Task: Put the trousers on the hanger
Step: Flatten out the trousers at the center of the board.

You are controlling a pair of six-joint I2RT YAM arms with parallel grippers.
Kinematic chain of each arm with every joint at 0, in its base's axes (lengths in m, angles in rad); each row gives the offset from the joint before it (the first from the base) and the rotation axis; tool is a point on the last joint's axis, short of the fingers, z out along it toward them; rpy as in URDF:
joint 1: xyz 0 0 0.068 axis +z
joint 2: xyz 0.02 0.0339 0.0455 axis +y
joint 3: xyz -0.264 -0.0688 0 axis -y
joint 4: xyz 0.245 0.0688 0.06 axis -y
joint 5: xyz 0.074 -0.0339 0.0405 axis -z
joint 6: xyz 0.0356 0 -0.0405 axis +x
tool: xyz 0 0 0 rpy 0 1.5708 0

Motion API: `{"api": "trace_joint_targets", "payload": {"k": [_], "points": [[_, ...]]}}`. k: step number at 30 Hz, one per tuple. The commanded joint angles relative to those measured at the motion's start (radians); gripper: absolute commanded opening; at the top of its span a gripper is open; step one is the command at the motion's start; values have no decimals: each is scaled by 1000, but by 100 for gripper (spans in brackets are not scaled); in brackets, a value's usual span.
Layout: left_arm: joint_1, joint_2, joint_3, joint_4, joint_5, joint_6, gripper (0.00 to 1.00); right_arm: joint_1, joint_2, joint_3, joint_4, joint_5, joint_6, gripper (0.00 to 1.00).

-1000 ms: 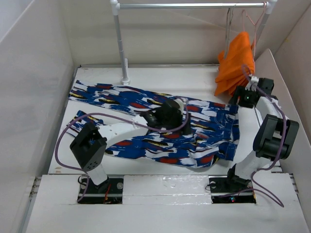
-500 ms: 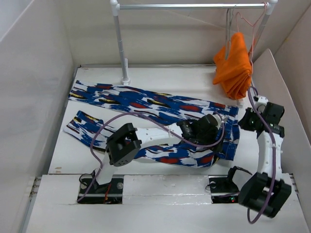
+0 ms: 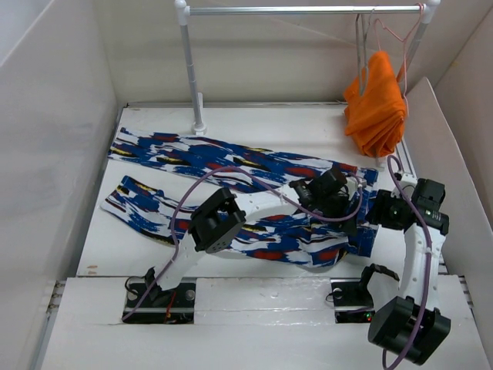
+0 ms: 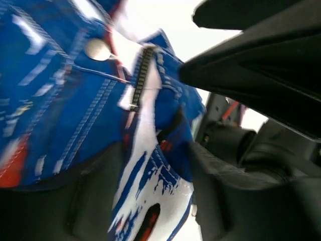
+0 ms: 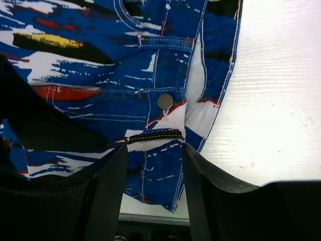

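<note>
The trousers, deep blue with white, red, black and yellow patches, lie flat on the white table, legs to the left and waist to the right. My left gripper is over the waist and part open around a bunched fold of the trousers beside the button and zip. My right gripper is at the waist's right edge. It is open, its fingers straddling the waistband below the button, with the cloth lying flat under my right gripper. The dark grey hanger does not show clearly in any view.
A plain orange garment hangs on a thin pinkish wire hanger at the right end of the rail. The rail's post stands at the back. White walls close in on both sides. Bare table lies right of the waist.
My left arm has swept right from the trousers' middle to the waist. My right arm has swung from the orange garment down and forward to the waist's right edge.
</note>
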Motion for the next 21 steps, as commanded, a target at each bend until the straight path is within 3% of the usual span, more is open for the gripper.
{"api": "trace_joint_targets", "payload": {"k": [1, 7, 12, 15, 16, 18, 19, 21], "points": [[-10, 8, -6, 44, 153, 31, 53, 14, -14, 34, -42, 14, -24, 53], [-10, 13, -28, 170, 285, -56, 57, 14, 26, -6, 15, 11, -11, 55], [-47, 59, 43, 80, 247, 1, 60, 2, 95, -46, 121, 28, 12, 62], [-70, 92, 28, 66, 245, -11, 44, -11, 205, -66, 197, 24, 19, 62], [-70, 94, 3, 99, 245, -49, 29, -20, 239, -69, 220, 21, 16, 62], [-61, 57, -105, 217, 242, -117, 14, -20, 338, -72, 285, 19, 12, 62], [-46, 40, -151, 362, 248, -208, 5, -20, 372, -69, 299, 18, 12, 62], [-15, -21, -257, 453, 236, -280, 0, -40, 434, -55, 337, -13, -7, 58]]}}
